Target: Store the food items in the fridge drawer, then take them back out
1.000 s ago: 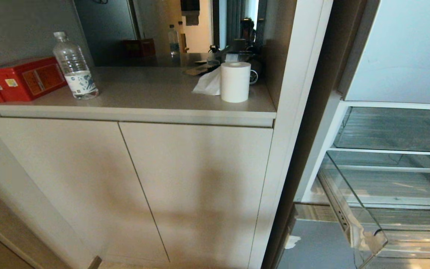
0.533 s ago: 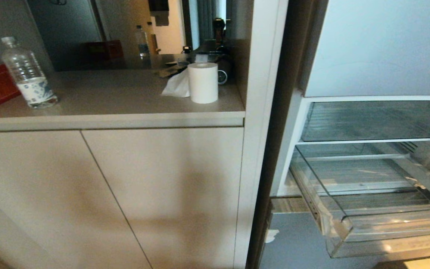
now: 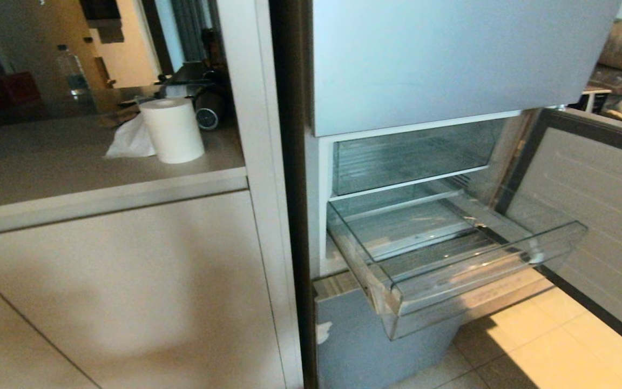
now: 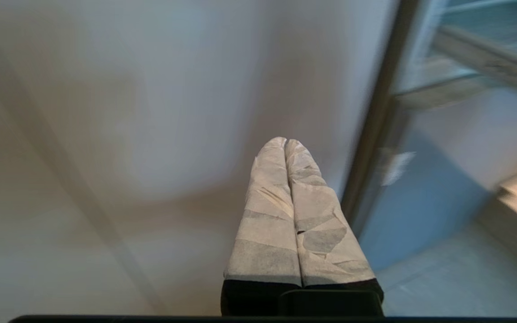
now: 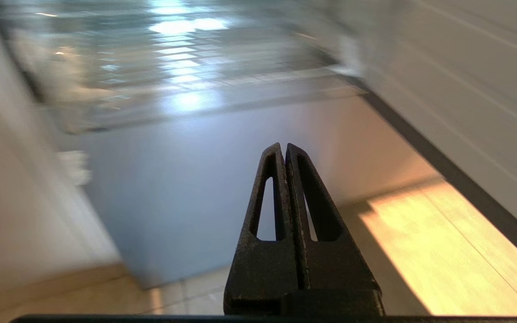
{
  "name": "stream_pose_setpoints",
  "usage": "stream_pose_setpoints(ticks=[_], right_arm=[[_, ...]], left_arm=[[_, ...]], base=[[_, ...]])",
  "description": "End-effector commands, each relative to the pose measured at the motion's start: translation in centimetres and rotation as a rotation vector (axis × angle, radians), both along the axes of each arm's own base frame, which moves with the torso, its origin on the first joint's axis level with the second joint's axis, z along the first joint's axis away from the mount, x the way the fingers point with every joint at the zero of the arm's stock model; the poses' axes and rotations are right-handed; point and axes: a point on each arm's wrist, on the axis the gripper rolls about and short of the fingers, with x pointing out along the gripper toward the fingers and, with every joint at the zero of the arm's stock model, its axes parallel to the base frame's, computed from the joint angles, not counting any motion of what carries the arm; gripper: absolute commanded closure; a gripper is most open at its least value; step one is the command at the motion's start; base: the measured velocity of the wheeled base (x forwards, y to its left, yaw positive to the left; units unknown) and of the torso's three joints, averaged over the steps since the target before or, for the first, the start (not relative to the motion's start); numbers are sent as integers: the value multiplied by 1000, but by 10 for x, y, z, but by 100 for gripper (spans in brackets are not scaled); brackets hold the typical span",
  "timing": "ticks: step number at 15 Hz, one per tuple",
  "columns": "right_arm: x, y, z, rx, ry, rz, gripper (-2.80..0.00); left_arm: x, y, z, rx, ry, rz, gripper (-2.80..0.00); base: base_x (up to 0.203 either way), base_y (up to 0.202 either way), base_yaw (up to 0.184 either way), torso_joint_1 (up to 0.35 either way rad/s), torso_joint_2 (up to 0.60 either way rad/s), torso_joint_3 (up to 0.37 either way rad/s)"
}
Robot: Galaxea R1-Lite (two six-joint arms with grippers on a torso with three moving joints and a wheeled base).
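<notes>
The fridge drawer (image 3: 478, 273), a clear shallow bin with a tall front lip, is pulled out of the open fridge, and I see nothing inside it. No food items show in any view. Neither arm appears in the head view. In the left wrist view my left gripper (image 4: 285, 141) has its tape-wrapped fingers pressed together, empty, and faces a beige cabinet front, with the fridge drawer (image 4: 478, 63) off to one side. My right gripper (image 5: 284, 146) is shut on nothing, low in front of the fridge, with the fridge drawer (image 5: 186, 67) beyond it.
The fridge's door (image 3: 602, 205) swings open on the right over a tiled floor (image 3: 548, 346). A flat-fronted clear compartment (image 3: 408, 156) sits above the drawer. On the left, a counter (image 3: 46, 167) over cabinet doors carries a paper roll (image 3: 172, 129) and a tissue.
The whole head view has swung right, so the camera moved. The fridge now fills the middle, while the red box and the water bottle have left the picture on the left.
</notes>
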Motion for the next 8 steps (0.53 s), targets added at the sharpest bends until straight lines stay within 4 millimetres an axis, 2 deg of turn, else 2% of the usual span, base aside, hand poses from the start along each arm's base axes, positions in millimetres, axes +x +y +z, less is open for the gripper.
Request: stream_pose_setpoints(ticks=[1, 8], right_arm=[[0, 0, 0, 1, 3, 0, 0], [0, 0, 0, 6, 3, -2, 0]], left_arm=[[0, 0, 0, 0, 1, 0, 0], [0, 0, 0, 0, 3, 0, 0]], base=[[2, 5, -172, 0, 0, 5], [1, 8, -176, 3, 2, 1]])
